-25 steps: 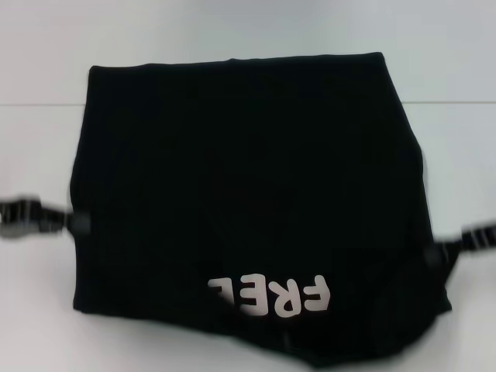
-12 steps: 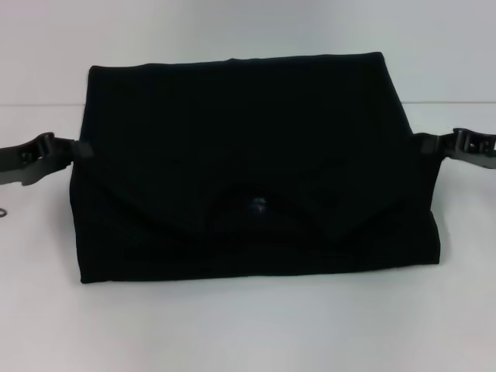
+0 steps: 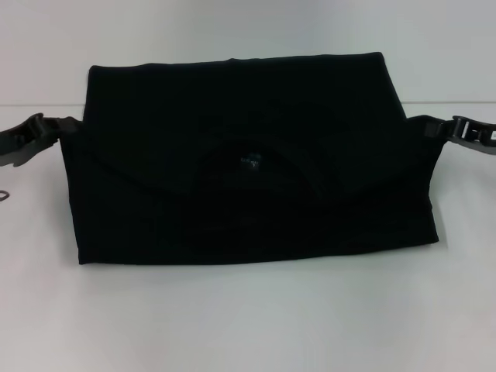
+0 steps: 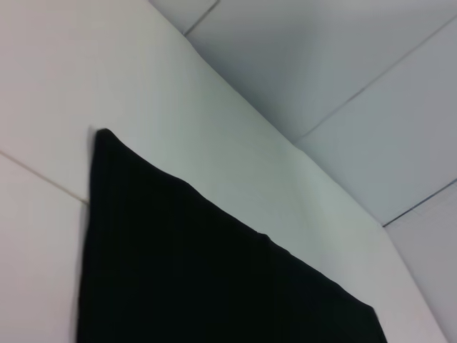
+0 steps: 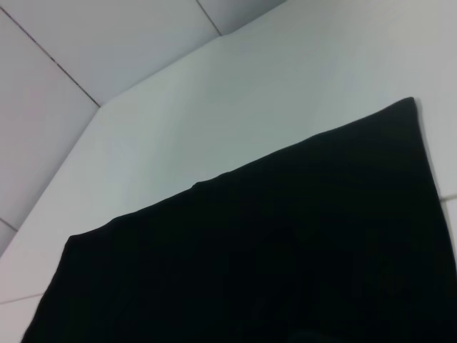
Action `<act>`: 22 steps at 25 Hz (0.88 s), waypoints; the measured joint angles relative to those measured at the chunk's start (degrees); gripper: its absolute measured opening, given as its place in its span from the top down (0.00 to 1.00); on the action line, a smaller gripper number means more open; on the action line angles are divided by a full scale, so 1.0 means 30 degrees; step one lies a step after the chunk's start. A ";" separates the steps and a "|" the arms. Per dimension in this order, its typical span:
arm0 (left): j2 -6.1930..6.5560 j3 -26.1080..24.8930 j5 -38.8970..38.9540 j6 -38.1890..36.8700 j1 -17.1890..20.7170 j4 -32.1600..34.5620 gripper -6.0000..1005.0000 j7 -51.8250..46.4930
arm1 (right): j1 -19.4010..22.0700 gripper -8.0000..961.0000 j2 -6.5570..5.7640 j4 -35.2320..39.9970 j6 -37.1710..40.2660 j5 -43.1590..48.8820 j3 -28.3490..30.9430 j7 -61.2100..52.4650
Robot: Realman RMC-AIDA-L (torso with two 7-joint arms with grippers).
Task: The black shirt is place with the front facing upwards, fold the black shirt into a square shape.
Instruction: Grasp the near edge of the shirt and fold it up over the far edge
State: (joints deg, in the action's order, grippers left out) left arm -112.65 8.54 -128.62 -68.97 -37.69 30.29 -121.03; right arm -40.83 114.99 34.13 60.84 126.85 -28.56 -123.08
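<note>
The black shirt [image 3: 248, 155]: lying on the white table [image 3: 248, 318], occupying the middle of the head view. Form: a folded, roughly rectangular dark bundle, wider than deep, with a straight near edge and a straight far edge. A raised layer of cloth is crossing the bundle from one side to the other, sagging in a curve toward the middle. A small bluish neck label [image 3: 252, 162] is showing near the centre, inside the curved neckline. No lettering is showing on the upper surface.

Left gripper [image 3: 62, 128]: sitting at the shirt's left edge, level with the upper layer, its fingers pinching the cloth at that corner. Arm is extending off the left side of the view.

Right gripper [image 3: 432, 128]: sitting at the shirt's right edge at a matching height, its fingers pinching the cloth there. Arm is extending off the right side.

Left wrist view: showing a black fabric corner [image 4: 214, 279] against the white table. Right wrist view: showing a broad black fabric edge [image 5: 271, 250] on the same surface.
</note>
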 joint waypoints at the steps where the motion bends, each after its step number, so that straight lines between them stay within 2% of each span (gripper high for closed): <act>1: -0.0002 -0.0013 0.0014 0.0367 -0.0130 -0.0256 0.96 0.0333 | -0.0059 0.96 0.0121 -0.0011 -0.0408 -0.0006 -0.0010 0.0236; 5: -0.0104 -0.0046 0.0050 0.1688 -0.0623 -0.1005 0.96 0.1389 | -0.0414 0.96 0.0572 -0.0370 -0.2084 -0.0016 -0.0105 0.1121; 11: -0.0635 0.0024 0.0892 0.3418 -0.0893 -0.1260 0.96 0.2684 | -0.1024 0.96 0.1128 -0.0775 -0.4154 -0.0034 -0.0319 0.1955; 17: -0.1097 0.0208 0.1001 0.4284 -0.1039 -0.1263 0.96 0.3151 | -0.1147 0.96 0.1266 -0.0813 -0.4971 -0.0225 -0.0607 0.2154; 22: -0.1558 0.0196 0.1782 0.4656 -0.0930 -0.1176 0.96 0.4288 | -0.0696 0.91 0.1280 -0.0945 -0.4655 -0.2084 -0.0628 0.3857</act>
State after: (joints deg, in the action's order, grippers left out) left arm -117.33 9.13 -123.28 -55.00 -40.47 26.76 -108.16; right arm -42.92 118.83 31.29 46.88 120.60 -30.45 -111.51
